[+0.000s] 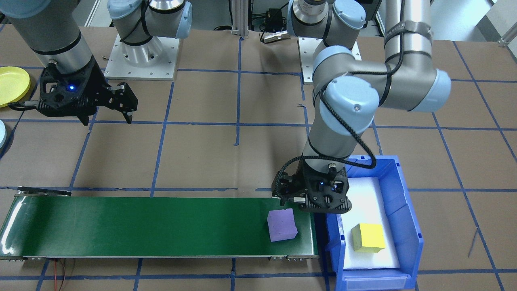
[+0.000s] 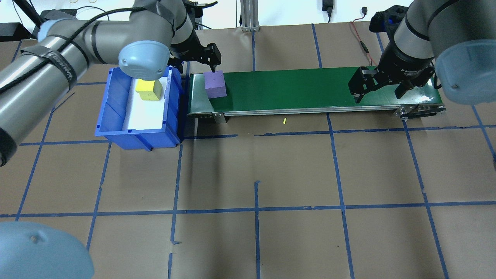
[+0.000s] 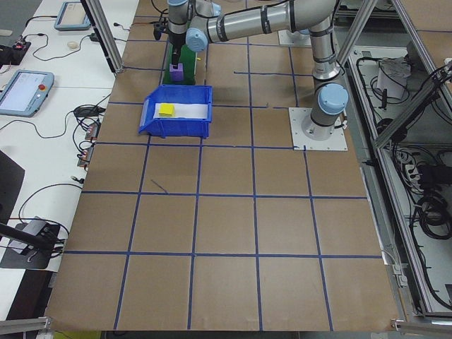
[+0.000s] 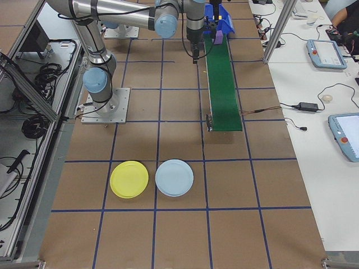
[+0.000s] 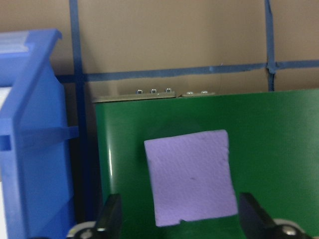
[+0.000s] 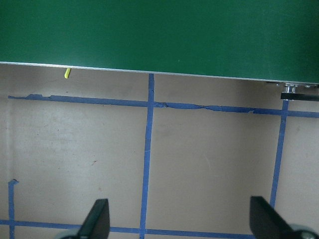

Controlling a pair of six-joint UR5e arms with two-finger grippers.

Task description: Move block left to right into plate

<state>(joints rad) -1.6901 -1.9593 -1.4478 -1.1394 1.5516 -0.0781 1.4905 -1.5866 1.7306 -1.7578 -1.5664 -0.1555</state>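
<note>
Claw work sits at the belt's left end: the left claw hangs spread open just above the purple foam cube, gripping nothing, its fingers standing clear on either side of the cube in the wrist view.

Largest first, the brown paper-covered surface, gridded in blue tape, carries the long green conveyor belt. At its left end stands the blue plastic bin, with a yellow foam block lying on its white liner. The round yellow plastic plate lies well apart from the belt, beside a pale blue round plate.

The purple cube rests on the belt's left end, so the step looks like the handoff to the conveyor, with the plate not yet reached. Next, the cube likely has to travel to the belt's far end, where the right claw waits, wide open and empty, for a pickup.

Front-on, the left arm hides its own fingertips, and the yellow plate is cut off at the frame edge.
</note>
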